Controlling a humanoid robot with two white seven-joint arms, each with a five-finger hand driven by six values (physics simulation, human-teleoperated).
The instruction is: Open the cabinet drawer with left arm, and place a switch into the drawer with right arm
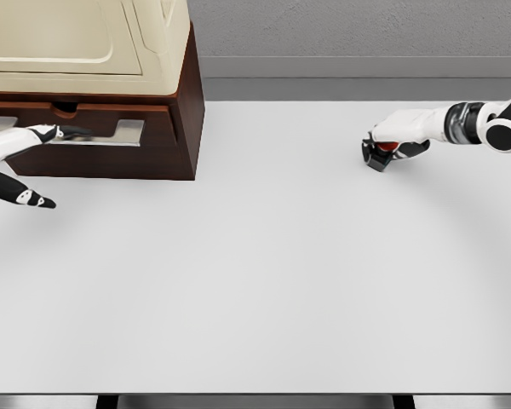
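**Operator:** Switch position relative to the cabinet?

**Technician:** Well to the right of the cabinet, on the white table, near the far edge. It is a small dark unit with a red part on top. The right hand lies over it from the right, fingers curled around its top and sides; the grasp looks closed, though the contact points are too small to confirm.

**Operator:** Drawer and left hand?

**Technician:** The drawer is the dark brown front at the cabinet base, with a metal handle. The left hand is at that front, left of the handle's middle. Its fingers are extended and spread, one dark fingertip reaching the handle bar, gripping nothing.
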